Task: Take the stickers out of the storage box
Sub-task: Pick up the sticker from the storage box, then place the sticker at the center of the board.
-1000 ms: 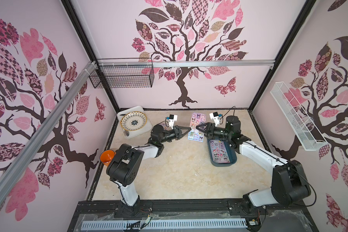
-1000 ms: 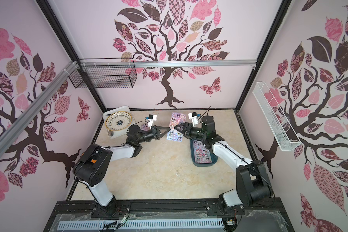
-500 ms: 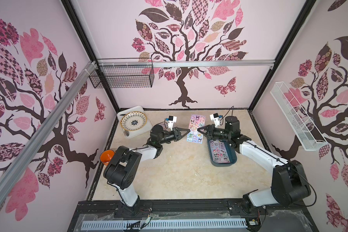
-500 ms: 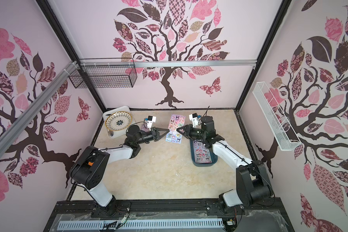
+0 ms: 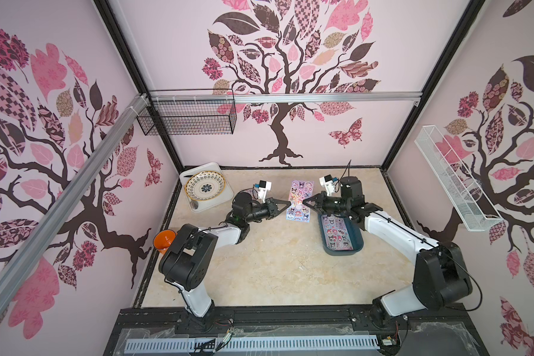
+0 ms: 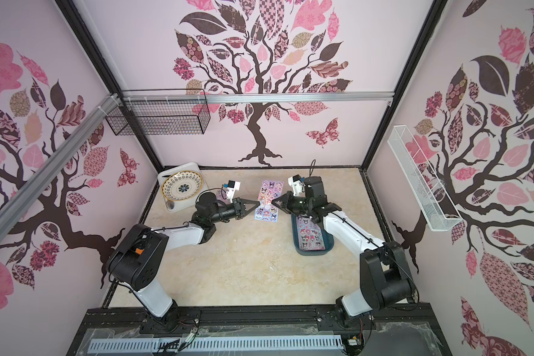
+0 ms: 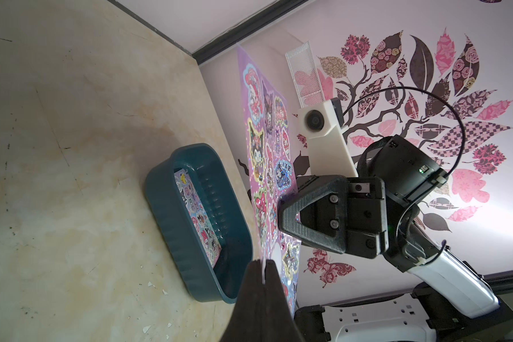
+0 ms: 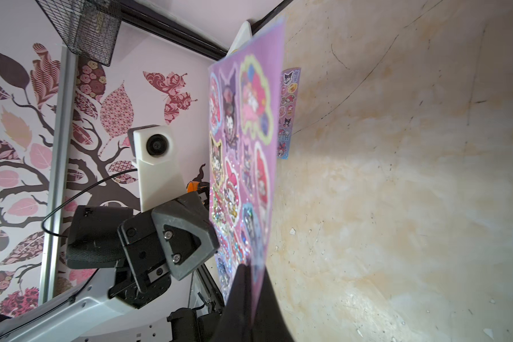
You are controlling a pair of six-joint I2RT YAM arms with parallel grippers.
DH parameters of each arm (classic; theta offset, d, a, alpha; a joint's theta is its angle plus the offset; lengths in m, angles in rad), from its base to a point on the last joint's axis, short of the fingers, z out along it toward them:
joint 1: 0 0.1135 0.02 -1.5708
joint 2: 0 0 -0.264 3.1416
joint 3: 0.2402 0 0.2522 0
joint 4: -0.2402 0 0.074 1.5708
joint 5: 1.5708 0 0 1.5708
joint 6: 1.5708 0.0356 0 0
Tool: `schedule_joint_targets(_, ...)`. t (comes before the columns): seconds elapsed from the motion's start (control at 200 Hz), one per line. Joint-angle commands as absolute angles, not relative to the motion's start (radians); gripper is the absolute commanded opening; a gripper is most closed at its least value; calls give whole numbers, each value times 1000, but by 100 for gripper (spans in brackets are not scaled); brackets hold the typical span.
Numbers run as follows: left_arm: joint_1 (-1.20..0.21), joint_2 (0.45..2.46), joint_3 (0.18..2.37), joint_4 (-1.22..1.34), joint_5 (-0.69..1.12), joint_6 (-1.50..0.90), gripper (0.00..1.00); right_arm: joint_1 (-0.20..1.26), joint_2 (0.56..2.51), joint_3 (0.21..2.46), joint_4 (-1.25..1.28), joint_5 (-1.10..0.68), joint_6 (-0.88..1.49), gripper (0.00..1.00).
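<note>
- A second ago my right claw [image 5: 304, 202] stood about half open beside the sticker sheet [image 5: 301, 188]. It has now closed right down on the sheet's near edge.
- My left claw [image 5: 288, 203] has not changed. It is still clamped tight on the opposite edge of the same sheet.
- The sheet is therefore pinched from both sides and held clear of the worktop [image 5: 275, 262], over its middle and towards the far edge. It puckers at the waist where the two tips bite.
- That sheet is already out of the box [image 5: 356, 248], which sits right of the worktop's middle, under my right forearm.
- More sheets [image 5: 336, 231] lie flat inside the box. I cannot count them.
- One loose sheet [image 8: 289, 112] already lies flat on the worktop to the left of the held one, behind my left claw.
- My reading is that the double grip is either a handover or an attempt to part sheets stuck together. I cannot tell whether I hold one layer or several.
- The task is partway done, with the box still to be emptied.
</note>
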State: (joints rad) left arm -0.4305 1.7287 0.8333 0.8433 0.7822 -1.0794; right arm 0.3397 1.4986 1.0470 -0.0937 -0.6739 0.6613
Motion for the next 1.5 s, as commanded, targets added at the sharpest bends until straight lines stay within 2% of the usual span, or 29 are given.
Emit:
schedule_joint_targets(0.0, -426, 1685, 812, 785, 770, -1018, 0, 353, 1529, 1102, -187, -626, 602, 1)
schedule_joint_targets(0.155, -413, 1650, 809, 546, 702, -907, 0, 356, 1567, 1136, -246, -629, 565, 1)
schedule_joint_targets(0.305, -379, 1621, 786, 424, 673, -824, 19, 362, 1628, 1178, -322, -632, 515, 1)
schedule_joint_targets(0.4, -347, 1596, 754, 374, 642, -783, 22, 376, 1684, 1210, -352, -624, 492, 1)
schedule_joint_targets(0.86, -122, 1447, 603, 302, 592, -680, 22, 515, 2082, 1607, -397, -647, 486, 2)
schedule_joint_targets(1.055, -111, 1377, 555, 250, 494, -611, 23, 520, 2207, 1723, -305, -676, 557, 2)
schedule_joint_targets(1.27, -108, 1368, 552, 216, 456, -537, 23, 509, 2317, 1833, -373, -649, 524, 4)
schedule_joint_targets(1.496, -107, 1379, 542, 207, 431, -494, 23, 468, 2351, 1800, -414, -594, 497, 5)
